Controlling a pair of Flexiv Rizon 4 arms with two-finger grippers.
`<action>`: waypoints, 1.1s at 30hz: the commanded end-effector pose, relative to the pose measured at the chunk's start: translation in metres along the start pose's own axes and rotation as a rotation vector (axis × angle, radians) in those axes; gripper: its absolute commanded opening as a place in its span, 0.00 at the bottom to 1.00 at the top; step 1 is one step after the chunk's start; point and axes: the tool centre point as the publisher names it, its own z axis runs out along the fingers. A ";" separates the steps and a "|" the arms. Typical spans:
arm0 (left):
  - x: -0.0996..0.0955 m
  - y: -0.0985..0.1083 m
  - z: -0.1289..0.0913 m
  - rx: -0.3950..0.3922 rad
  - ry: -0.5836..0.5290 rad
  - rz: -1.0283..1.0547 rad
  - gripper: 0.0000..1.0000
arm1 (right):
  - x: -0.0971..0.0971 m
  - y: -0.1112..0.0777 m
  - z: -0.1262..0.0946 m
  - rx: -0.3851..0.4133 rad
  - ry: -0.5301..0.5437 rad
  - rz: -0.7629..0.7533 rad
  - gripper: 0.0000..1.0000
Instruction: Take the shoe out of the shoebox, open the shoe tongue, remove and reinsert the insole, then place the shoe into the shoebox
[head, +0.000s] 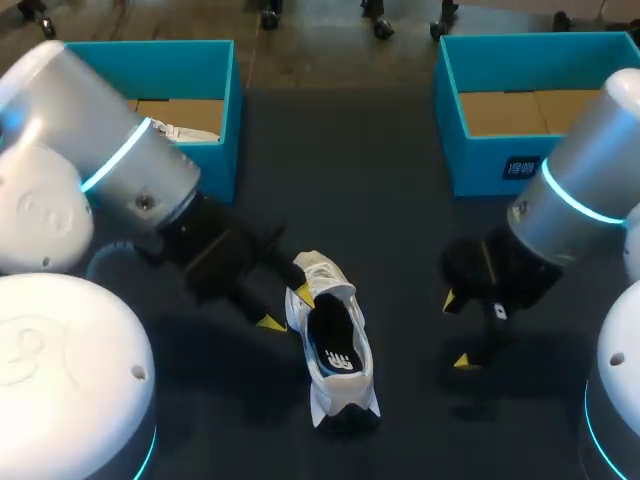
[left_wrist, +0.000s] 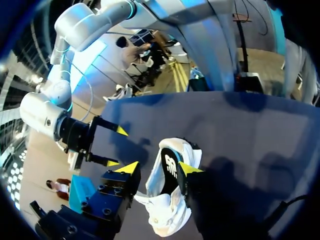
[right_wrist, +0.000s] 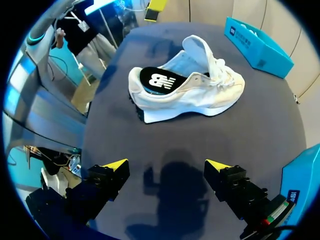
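dark table (head: 400, 230) is carrying a teal left shoebox (head: 215, 70) and right shoebox (head: 480, 160) at its far edge. white shoe (head: 345, 395) is standing mid-table, outside both. your left gripper (head: 287, 308) is straddling its front, fingers apart, nothing clamped. right gripper (head: 457, 330) is hanging well apart, also spread. tongue (head: 318, 268) is standing up and insole (head: 333, 340) is sitting inside, so probably the insole step. next you're closing the left fingers above the shoe's front.

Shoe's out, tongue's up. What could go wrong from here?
1. The shoe stands unbraced on the table; the open left jaws sit close at its front, so a nudge could tip it.
2. The open right jaws hang clear of it, so pulling the insole may lift the whole shoe.
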 end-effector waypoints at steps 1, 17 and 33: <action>-0.010 0.000 -0.013 0.003 0.331 0.014 0.52 | 0.005 -0.005 -0.007 -0.008 -0.006 -0.002 1.00; -0.008 0.010 -0.020 -0.018 0.707 0.085 0.00 | 0.005 -0.005 -0.007 -0.008 -0.006 -0.002 1.00; -0.013 0.010 -0.002 -0.007 0.744 0.168 0.00 | 0.005 -0.005 -0.007 -0.008 -0.006 -0.002 1.00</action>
